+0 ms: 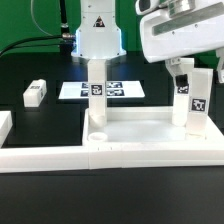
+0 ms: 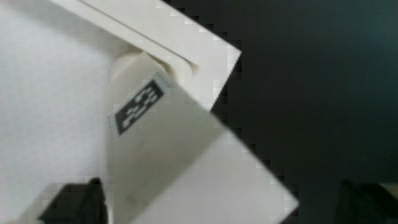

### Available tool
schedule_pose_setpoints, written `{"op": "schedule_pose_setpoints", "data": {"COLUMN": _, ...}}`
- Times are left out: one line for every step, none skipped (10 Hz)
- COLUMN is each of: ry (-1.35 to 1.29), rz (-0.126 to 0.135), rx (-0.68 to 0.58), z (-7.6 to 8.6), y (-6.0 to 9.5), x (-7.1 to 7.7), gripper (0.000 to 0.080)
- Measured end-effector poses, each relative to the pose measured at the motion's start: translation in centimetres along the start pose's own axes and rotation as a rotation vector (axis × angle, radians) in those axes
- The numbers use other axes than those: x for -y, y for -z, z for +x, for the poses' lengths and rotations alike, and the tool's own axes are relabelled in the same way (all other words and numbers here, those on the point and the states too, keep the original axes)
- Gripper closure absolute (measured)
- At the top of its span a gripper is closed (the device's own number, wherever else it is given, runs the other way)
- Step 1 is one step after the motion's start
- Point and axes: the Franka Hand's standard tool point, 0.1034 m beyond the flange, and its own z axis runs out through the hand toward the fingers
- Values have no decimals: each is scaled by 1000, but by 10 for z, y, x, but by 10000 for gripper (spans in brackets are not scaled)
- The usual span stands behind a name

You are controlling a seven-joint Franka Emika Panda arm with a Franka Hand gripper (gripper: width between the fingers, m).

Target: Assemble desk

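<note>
The white rimmed tabletop (image 1: 135, 125) lies upside down behind the front rail. One leg (image 1: 95, 95) stands upright in its corner on the exterior view's left. A second tagged leg (image 1: 192, 98) stands upright in the corner on the right, under my gripper (image 1: 188, 68). In the wrist view this leg (image 2: 187, 150) runs from between my fingers to the tabletop corner (image 2: 178, 50). My gripper (image 2: 222, 205) straddles the leg's top end; one dark finger (image 2: 71, 205) is against it and a dark gap shows before the other finger (image 2: 374, 200). A third leg (image 1: 35, 93) lies loose on the exterior view's left.
The marker board (image 1: 112, 90) lies behind the tabletop, in front of the robot base (image 1: 97, 35). The long white border rail (image 1: 110, 157) runs along the front. A white piece (image 1: 4, 125) shows at the left edge.
</note>
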Motion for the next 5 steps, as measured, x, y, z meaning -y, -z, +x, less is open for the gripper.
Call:
{"op": "schedule_pose_setpoints", "data": {"ry": 0, "rz": 0, "rx": 0, "z": 0, "y": 0, "x": 0, "gripper": 151}}
{"op": "schedule_pose_setpoints", "data": {"ry": 36, "rz": -10, "rx": 9, "z": 1, "y": -2, "x": -3, "gripper": 151}}
{"op": "schedule_pose_setpoints", "data": {"ry": 85, "rz": -40, "rx": 61, "z": 0, "y": -10, "x": -13, "gripper": 151}}
{"op": "schedule_pose_setpoints", "data": {"ry": 55, "rz": -48, "rx": 79, "z": -8, "y": -16, "x": -15, "gripper": 151}}
{"op": "schedule_pose_setpoints", "data": {"ry": 67, "rz": -68, "rx": 80, "z": -27, "y": -19, "x": -11, "gripper": 151}}
